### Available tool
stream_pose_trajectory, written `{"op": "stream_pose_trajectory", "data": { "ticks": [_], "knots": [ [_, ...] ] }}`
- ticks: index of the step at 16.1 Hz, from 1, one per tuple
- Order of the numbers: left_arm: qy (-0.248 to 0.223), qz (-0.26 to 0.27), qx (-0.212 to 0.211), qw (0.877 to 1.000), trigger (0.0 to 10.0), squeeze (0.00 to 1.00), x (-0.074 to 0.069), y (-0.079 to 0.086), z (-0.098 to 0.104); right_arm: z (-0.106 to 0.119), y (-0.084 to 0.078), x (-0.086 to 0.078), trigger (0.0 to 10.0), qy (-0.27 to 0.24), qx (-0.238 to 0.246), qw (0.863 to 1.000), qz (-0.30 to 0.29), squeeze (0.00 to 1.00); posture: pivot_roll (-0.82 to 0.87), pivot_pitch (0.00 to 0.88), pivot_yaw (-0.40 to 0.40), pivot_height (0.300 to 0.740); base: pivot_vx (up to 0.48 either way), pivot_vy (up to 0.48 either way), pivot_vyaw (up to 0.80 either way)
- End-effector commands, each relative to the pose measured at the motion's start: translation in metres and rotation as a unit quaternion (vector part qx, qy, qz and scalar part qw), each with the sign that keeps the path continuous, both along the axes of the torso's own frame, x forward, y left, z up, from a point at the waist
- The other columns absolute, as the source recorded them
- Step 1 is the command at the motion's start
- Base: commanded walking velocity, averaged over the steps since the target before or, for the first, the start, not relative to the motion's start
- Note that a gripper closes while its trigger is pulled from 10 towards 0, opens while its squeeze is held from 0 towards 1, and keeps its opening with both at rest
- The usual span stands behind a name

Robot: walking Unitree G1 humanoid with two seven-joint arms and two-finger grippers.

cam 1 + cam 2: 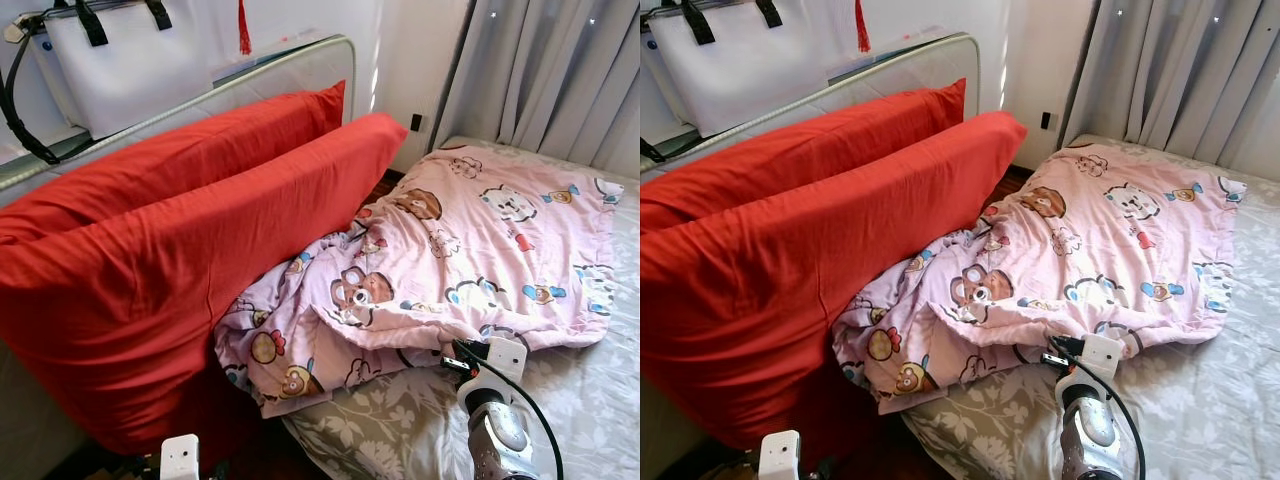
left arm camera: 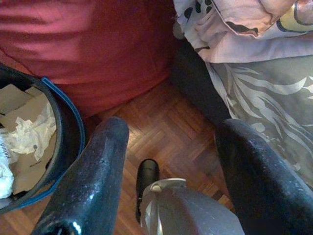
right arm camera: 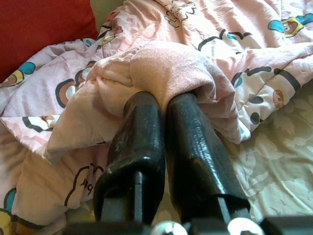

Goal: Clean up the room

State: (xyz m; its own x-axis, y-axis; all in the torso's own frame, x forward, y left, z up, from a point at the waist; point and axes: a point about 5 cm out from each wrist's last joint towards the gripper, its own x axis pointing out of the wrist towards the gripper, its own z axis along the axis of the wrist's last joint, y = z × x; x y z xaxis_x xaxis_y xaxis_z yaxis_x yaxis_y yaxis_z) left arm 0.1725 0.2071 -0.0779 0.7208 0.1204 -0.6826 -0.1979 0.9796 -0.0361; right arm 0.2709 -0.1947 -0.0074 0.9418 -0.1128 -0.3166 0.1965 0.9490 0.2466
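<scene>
The right gripper (image 3: 164, 105) is pinching a fold of the pink cartoon blanket (image 1: 480, 250), its two black fingers (image 3: 139, 142) pressed together on the cloth at the blanket's near edge, about 5 o'clock in the head view. The blanket is lying rumpled across the bed (image 1: 590, 400), touching the red pillows (image 1: 180, 240) at 9 o'clock. The left gripper (image 2: 171, 147) is hanging with fingers spread above the wooden floor (image 2: 166, 127), beside a bin (image 2: 63, 127)

Landmark: bed (image 1: 590, 400). Quilt (image 1: 470, 250) lies on bed, its left part bunched and hanging over the bed's left edge. Two pillows (image 1: 190, 250) stand left of bed, leaning on a mattress (image 1: 290, 70); bag (image 1: 130, 60) behind them. Curtain (image 1: 550, 70) behind bed. Bin (image 2: 63, 142) on floor (image 2: 166, 132) left of bed, paper scraps (image 2: 24, 137) inside.
</scene>
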Motion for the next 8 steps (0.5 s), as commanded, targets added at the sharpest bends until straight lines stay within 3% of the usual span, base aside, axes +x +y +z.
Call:
{"op": "stream_pose_trajectory", "data": {
  "ticks": [1,8],
  "knots": [
    [0.011,-0.008,0.009,1.000,10.0,0.00,-0.0062,0.0039,-0.0024,0.0023,0.0016,0.0021,10.0,-0.007,-0.004,1.000,0.001,0.00,0.00,0.000,0.017,0.740,0.000,0.000,0.00],
    [0.010,-0.003,0.011,1.000,10.0,0.00,-0.0007,0.0050,-0.0005,0.0063,-0.0002,0.0062,10.0,-0.012,-0.012,1.000,0.001,0.00,0.02,0.009,-0.003,0.740,-0.209,0.000,0.00]
  ]
}}
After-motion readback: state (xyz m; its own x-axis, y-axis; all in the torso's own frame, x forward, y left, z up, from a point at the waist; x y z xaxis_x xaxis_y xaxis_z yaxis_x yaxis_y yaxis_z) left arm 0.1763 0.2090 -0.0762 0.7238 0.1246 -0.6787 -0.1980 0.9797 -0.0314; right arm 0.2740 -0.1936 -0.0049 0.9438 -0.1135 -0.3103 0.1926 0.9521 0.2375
